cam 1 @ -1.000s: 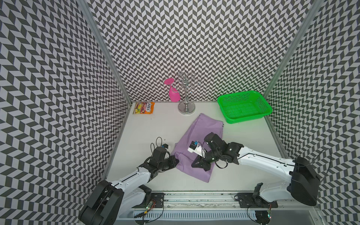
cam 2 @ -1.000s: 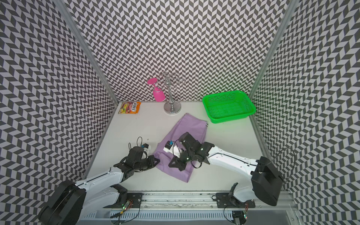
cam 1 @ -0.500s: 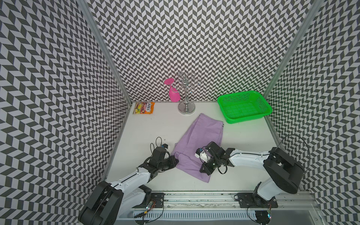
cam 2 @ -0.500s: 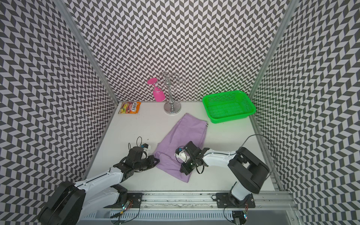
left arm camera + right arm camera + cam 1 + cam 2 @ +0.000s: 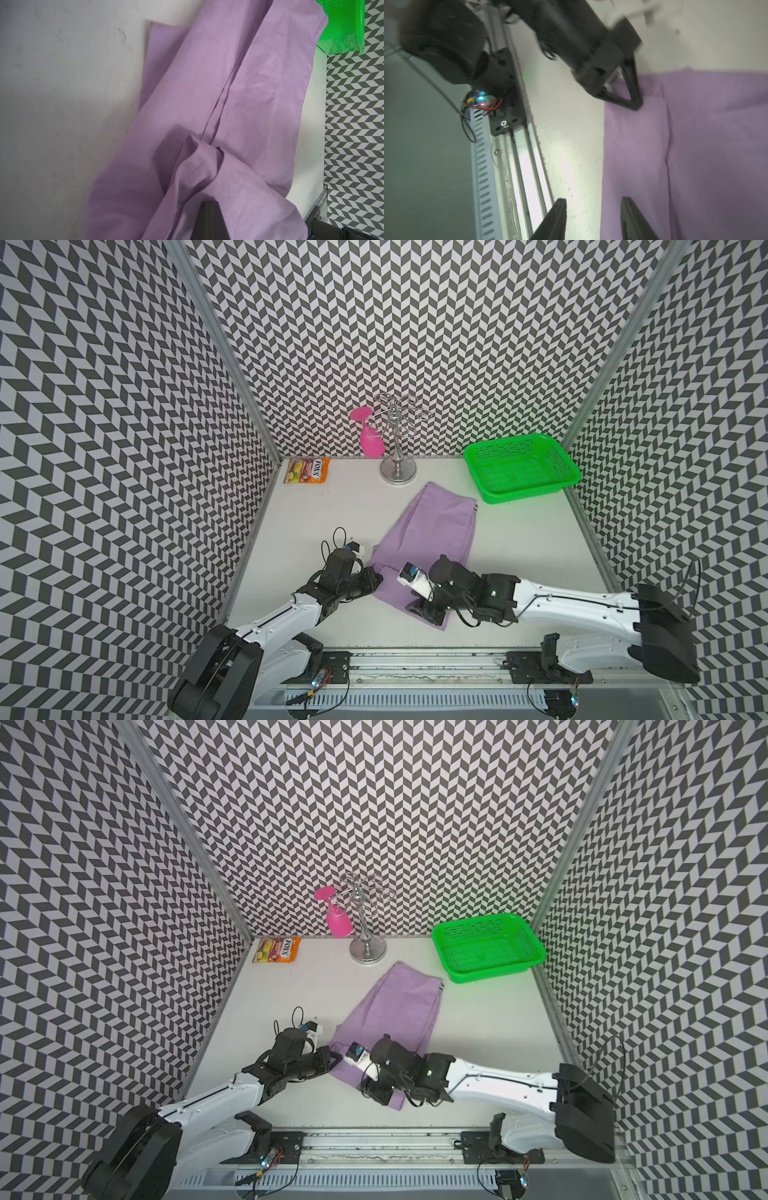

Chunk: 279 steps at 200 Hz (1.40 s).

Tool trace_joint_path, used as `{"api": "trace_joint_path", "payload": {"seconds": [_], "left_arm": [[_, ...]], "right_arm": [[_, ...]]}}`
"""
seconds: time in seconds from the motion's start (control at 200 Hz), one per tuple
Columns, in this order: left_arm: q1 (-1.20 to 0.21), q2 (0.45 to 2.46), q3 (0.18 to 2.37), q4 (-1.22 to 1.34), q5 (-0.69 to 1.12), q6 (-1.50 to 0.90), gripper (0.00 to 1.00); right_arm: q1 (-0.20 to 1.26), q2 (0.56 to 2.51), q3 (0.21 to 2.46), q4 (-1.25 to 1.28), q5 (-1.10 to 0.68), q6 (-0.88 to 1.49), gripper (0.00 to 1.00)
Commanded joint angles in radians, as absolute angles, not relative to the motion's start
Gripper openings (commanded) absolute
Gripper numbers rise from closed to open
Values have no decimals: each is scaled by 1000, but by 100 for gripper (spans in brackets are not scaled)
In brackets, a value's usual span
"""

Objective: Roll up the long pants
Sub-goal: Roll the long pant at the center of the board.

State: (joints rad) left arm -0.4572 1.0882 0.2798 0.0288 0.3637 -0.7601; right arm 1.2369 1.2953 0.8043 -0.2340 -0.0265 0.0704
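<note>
We see the long pants (image 5: 432, 531) spread on the table (image 5: 332, 522) before the green basket (image 5: 519, 466), our left gripper (image 5: 377, 573) pinching their near corner, our right gripper (image 5: 592, 199) spread apart across their near edge, holding nothing

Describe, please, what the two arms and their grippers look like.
The left arm and right arm have white shells, black joints and black bases. Thin black cables loop near the wrists, and each wrist carries a small white camera. The fingers are black, flat and tapered.
</note>
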Motion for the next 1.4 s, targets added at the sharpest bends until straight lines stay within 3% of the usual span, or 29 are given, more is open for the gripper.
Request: {"api": "trace_joint_path", "payload": {"seconds": [0.0,0.215,0.591,0.976,1.057,1.152,1.337,1.392], "left_arm": [[-451,1097,292,41,372,-759,0],[-451,1083,270,60,383,-759,0],[-451,1063,249,77,400,-767,0],[-451,1064,258,72,412,-765,0],[-448,1068,258,72,414,-765,0],[-448,1072,259,72,415,-764,0],[-445,1077,265,69,414,-761,0],[-441,1075,274,57,413,-758,0]], "right_arm": [[1311,1354,750,-146,296,85,53],[1395,1522,792,-101,473,64,58],[1419,1716,899,-156,448,88,65],[1418,1963,1028,-297,736,184,69],[1414,1987,1035,-305,735,177,62],[1406,2002,1037,-307,701,163,34],[1367,1991,1029,-301,577,114,0],[1350,1964,1024,-298,490,88,0]]}}
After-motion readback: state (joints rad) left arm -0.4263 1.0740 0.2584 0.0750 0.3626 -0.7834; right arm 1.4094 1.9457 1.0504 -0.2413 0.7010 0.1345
